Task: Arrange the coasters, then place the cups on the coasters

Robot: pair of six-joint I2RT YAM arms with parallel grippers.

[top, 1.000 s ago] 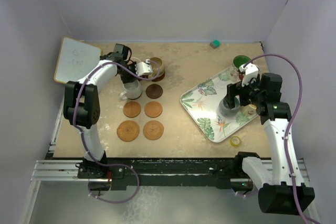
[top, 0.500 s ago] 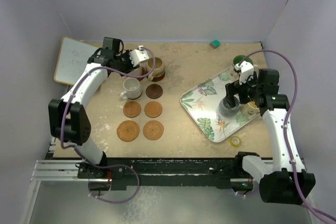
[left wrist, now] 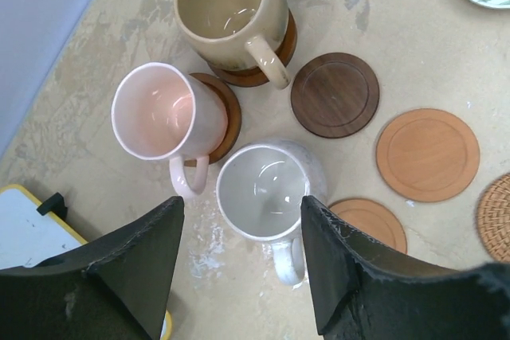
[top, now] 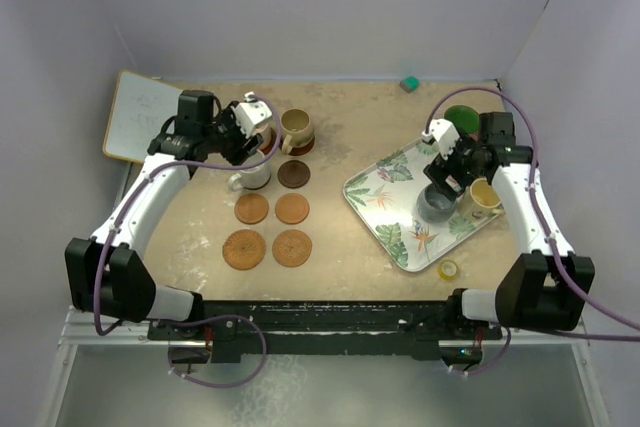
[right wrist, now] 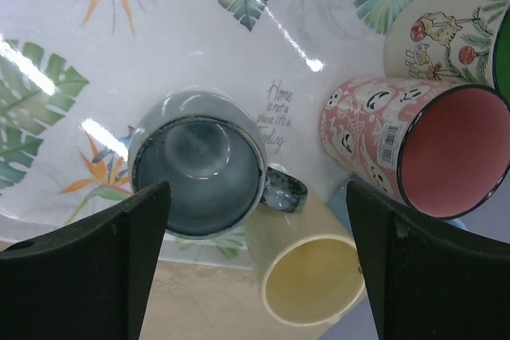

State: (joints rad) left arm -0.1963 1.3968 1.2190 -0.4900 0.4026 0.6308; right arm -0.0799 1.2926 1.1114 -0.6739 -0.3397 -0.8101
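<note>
Step in hand, seemingly: lifting the slate cup (right wrist: 198, 166) off the tray (right wrist: 72, 29) at the right. Best done by coming straight down, pinching the rim on the side away from the handle, and keeping clear of the yellow cup (right wrist: 311, 284) and red cup (right wrist: 414, 149) just beside it. Then lift level and carry left to a bare coaster (top: 292, 208).

Right gripper (right wrist: 256, 197): spread wide above the slate cup, holding and touching nothing.

Left gripper (left wrist: 239, 212): partly spread above the grey cup (left wrist: 267, 197), gripping nothing. Hard to tell whether a coaster lies under that cup.
</note>
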